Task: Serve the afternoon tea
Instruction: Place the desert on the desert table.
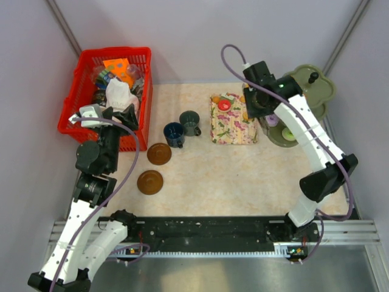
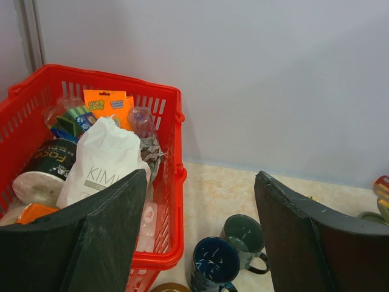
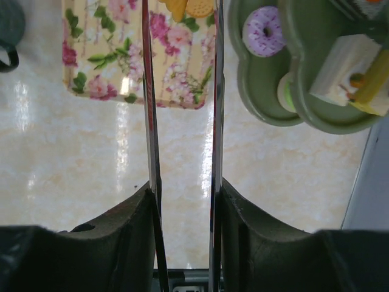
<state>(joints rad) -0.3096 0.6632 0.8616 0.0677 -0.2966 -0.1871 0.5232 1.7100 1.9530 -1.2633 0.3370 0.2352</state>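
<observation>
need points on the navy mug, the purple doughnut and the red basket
navy mug (image 1: 174,135): top external view, inside of the cup.
purple doughnut (image 3: 254,35): right wrist view, icing left of the hole.
red basket (image 1: 137,58): top external view, back wall.

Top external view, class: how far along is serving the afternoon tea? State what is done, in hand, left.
Done: a purple doughnut and a cake slice sit on the stand. In hand: the right gripper holds tongs over the floral tray, where a red doughnut lies. Left: the navy mug and dark-green mug stand off the two bare saucers; the left gripper is open by the red basket.
</observation>
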